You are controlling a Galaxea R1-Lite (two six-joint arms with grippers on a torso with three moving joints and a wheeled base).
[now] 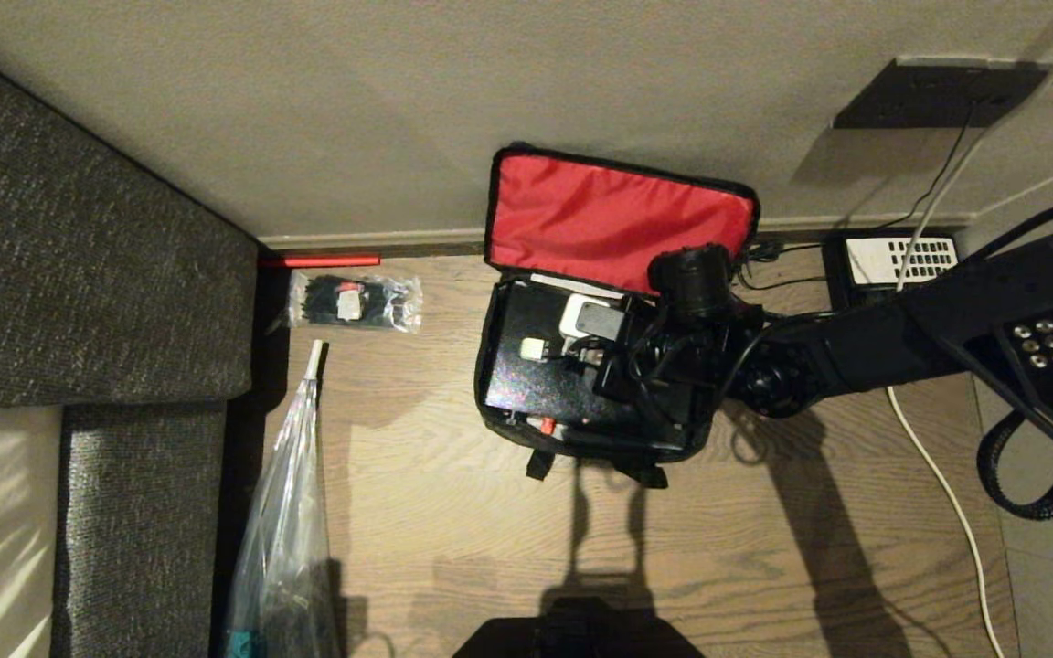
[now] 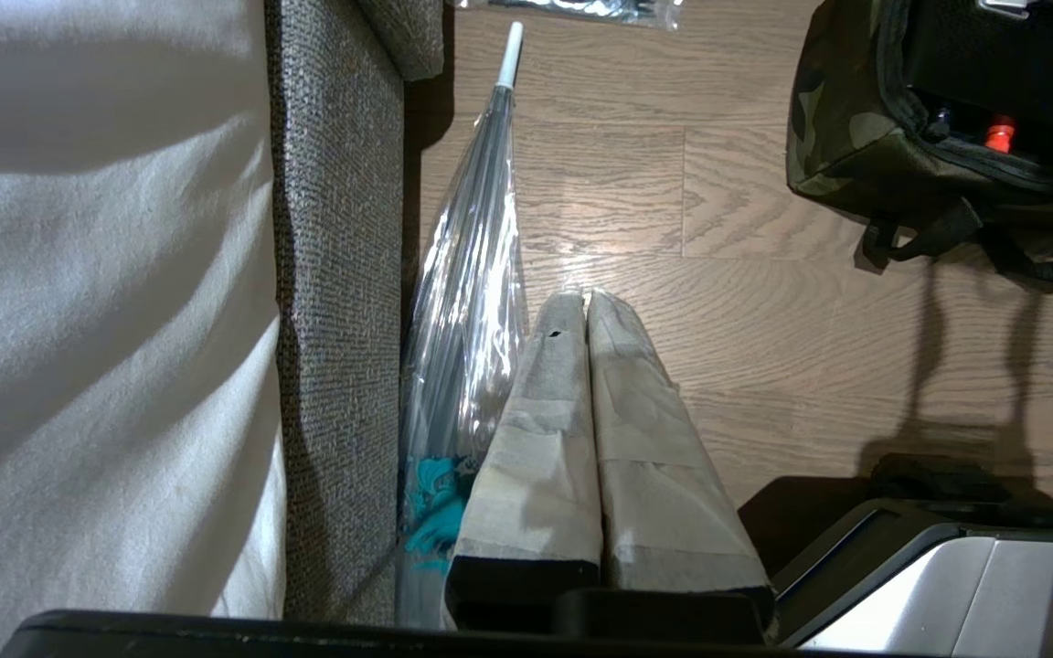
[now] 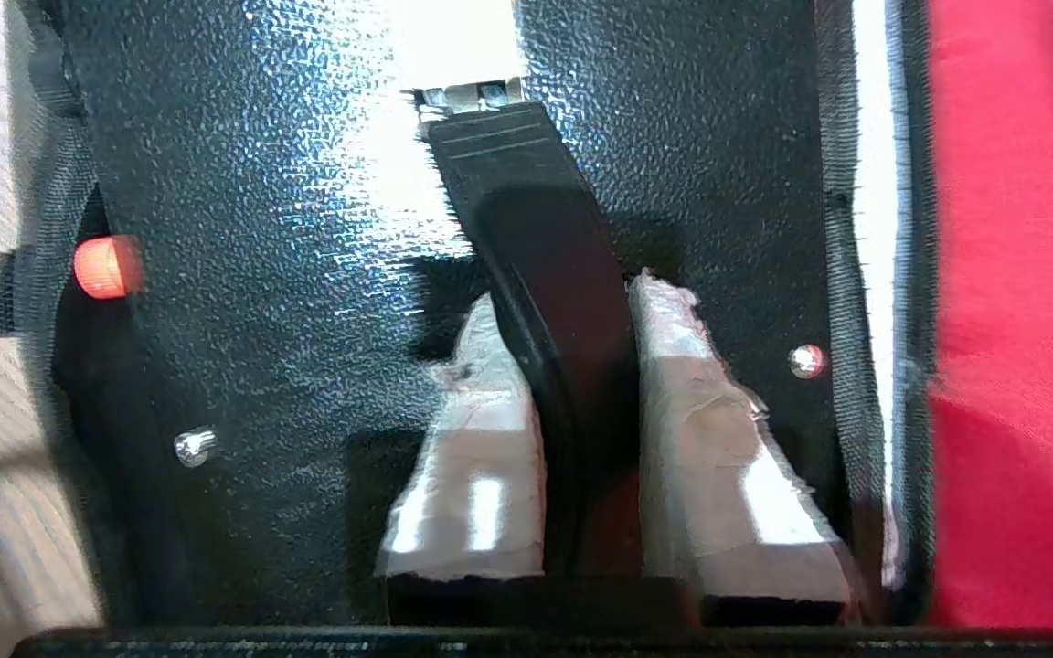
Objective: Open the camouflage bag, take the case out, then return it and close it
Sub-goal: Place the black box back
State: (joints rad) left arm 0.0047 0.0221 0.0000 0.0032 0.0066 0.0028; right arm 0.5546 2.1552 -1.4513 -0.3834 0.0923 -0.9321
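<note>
The camouflage bag [image 1: 490,366] stands open on the wooden floor, its red-lined lid [image 1: 618,219] leaning back against the wall. The black speckled case [image 1: 526,384] lies inside it, with its red latch [image 3: 106,267] at the near edge. My right gripper [image 3: 570,292] reaches into the bag from the right and is open around the case's black handle [image 3: 526,201], one taped finger on each side. My left gripper [image 2: 581,297] hangs shut and empty over the floor beside the sofa. The bag's camouflage side [image 2: 833,119] shows in the left wrist view.
A grey sofa [image 1: 79,274] fills the left side. A clear folded umbrella [image 1: 289,512] lies along it. A packet of black ties [image 1: 355,302] lies by the wall, and a desk telephone [image 1: 901,260] with a white cable [image 1: 947,493] is right of the bag.
</note>
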